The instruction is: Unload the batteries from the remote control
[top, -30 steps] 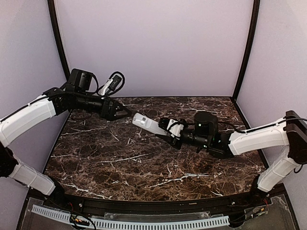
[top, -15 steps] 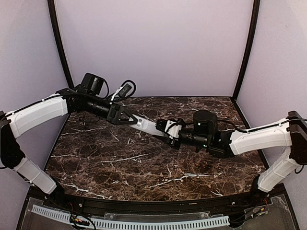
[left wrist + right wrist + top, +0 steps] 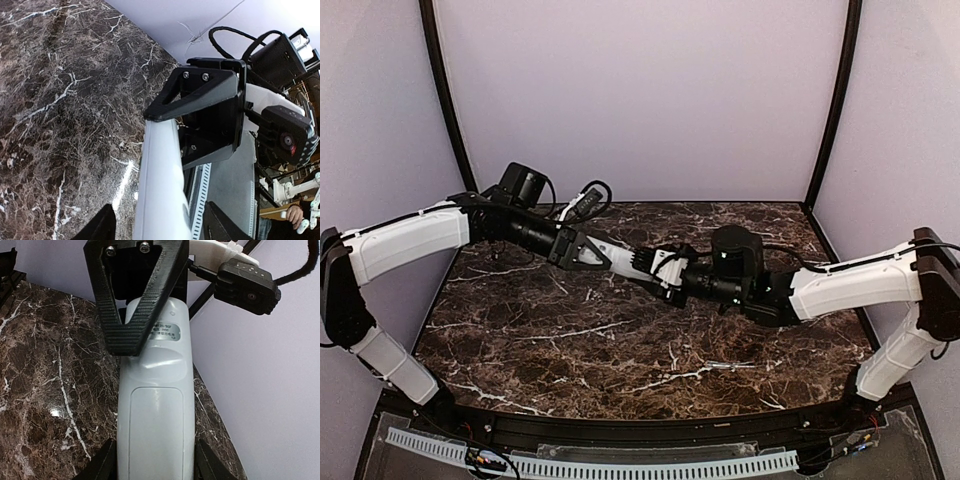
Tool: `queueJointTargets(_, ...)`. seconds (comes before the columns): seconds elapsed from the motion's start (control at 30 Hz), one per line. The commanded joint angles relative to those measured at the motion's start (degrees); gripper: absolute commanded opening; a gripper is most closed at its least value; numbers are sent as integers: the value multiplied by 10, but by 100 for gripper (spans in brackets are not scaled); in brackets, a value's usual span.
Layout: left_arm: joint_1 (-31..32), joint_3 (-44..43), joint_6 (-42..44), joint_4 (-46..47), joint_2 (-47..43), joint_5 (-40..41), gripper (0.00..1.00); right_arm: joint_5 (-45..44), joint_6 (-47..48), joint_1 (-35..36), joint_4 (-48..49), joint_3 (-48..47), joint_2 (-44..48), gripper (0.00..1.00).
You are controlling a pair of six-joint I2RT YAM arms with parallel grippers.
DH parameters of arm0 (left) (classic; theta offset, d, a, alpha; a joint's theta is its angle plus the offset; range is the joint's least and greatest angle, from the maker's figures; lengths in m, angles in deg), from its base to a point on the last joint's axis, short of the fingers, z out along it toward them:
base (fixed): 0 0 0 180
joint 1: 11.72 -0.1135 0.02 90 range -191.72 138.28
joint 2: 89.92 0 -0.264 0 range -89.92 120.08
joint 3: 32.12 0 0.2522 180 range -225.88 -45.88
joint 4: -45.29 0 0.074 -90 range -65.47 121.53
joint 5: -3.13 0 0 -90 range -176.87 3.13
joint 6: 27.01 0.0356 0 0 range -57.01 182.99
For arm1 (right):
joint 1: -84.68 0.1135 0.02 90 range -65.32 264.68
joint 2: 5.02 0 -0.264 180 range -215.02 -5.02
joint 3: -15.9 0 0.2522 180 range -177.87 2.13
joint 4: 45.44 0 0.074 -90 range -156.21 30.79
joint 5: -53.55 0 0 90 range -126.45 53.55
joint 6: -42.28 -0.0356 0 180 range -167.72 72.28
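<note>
Item: remote control (image 3: 628,260) — held aloft over the marble surface (image 3: 570,340), bridging both arms.
Right gripper (image 3: 658,267): clamped on one end.
Left gripper (image 3: 598,253): jaws straddle the other end with slivers of gap either side, not gripping.
Battery cover (image 3: 156,432): in place; batteries unseen.
Handling note — probably best to seat the left grip squarely, leaving the cover face unobstructed for sliding.

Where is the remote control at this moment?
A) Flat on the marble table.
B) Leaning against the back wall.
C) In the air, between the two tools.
C: the remote control hangs above the table, one end gripped by the right tool, the left tool around the other end.
</note>
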Motion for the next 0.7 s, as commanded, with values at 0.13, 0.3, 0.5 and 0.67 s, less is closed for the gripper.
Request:
queueJointTargets(0.13,3,20,-25,35,-17,-10,52,-11,12,14,22,-22,-8,18)
queueJointTargets(0.3,3,28,-36,55,-20,-11,43,-16,16,16,23,-24,-10,18)
queueJointTargets(0.5,3,39,-54,85,-37,-17,9,-25,15,20,30,-28,-19,18)
queueJointTargets(0.67,2,47,-58,96,-45,-16,1,-58,-13,23,31,-44,-38,36)
